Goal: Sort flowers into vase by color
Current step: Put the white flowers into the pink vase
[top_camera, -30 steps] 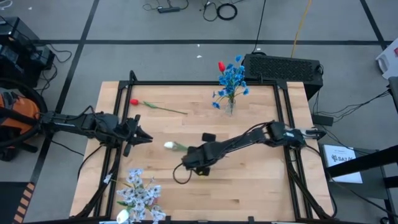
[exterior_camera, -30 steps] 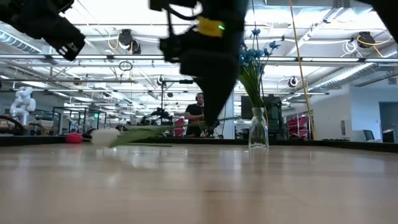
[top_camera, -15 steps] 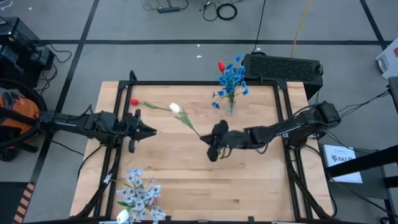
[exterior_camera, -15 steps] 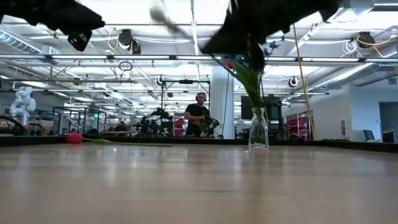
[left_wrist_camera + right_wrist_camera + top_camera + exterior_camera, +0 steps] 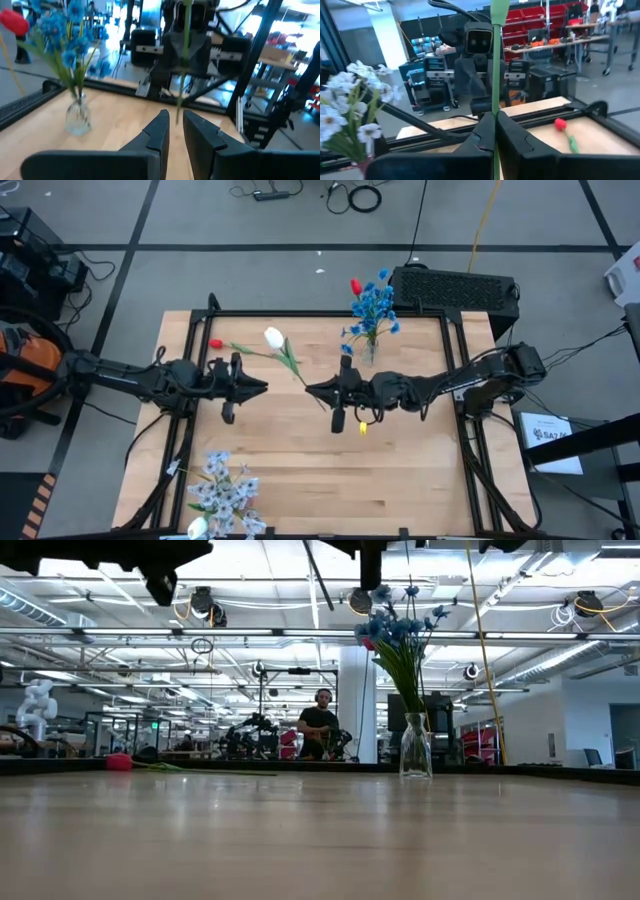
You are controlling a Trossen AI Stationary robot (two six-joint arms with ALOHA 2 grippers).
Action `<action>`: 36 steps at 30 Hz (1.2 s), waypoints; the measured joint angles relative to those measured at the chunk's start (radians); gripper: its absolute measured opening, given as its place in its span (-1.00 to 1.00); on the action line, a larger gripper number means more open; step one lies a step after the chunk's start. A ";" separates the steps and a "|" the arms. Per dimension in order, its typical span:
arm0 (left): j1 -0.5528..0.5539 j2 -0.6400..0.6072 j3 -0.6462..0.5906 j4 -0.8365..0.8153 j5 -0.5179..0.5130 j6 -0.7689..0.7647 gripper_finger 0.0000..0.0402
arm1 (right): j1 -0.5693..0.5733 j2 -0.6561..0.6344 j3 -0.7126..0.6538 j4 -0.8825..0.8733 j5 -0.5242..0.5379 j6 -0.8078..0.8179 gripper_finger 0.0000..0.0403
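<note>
At the high view's bottom edge, the pale flower bunch [image 5: 222, 498] is cut off, its vase unseen. In the low view both arms leave the top of the picture, end effectors partly in sight. The stem [image 5: 496, 60] in the right wrist view runs off the top, bloom hidden. A distant person [image 5: 320, 726] is small but can be made out.

table [image 5: 420, 480]: under both arms
vase [image 5: 370, 350]: at the far edge of the table, right of the middle, with flowers [image 5: 374, 305] in it
second bunch [image 5: 222, 492]: at the near left corner
lying flower [image 5: 232, 348]: far left part of the table
right gripper [image 5: 318, 391]: near the middle, above the table, in front of the vase
held flower [image 5: 283, 352]: in the right gripper, reaching left and back from it
left gripper [image 5: 260, 388]: left of the right gripper, facing it, apart
</note>
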 joint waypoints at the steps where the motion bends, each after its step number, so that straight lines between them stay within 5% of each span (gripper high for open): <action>1: 0.000 0.019 0.000 0.027 0.000 0.000 -0.70 | -0.001 0.001 0.007 -0.002 -0.003 -0.016 -1.00; 22: 0.000 0.120 0.000 0.109 0.043 -0.008 -0.68 | -0.015 0.045 0.020 -0.062 -0.052 0.047 -1.00; 36: 0.000 0.120 0.000 0.108 0.041 -0.055 -0.21 | -0.012 0.065 0.021 -0.010 -0.051 0.078 -1.00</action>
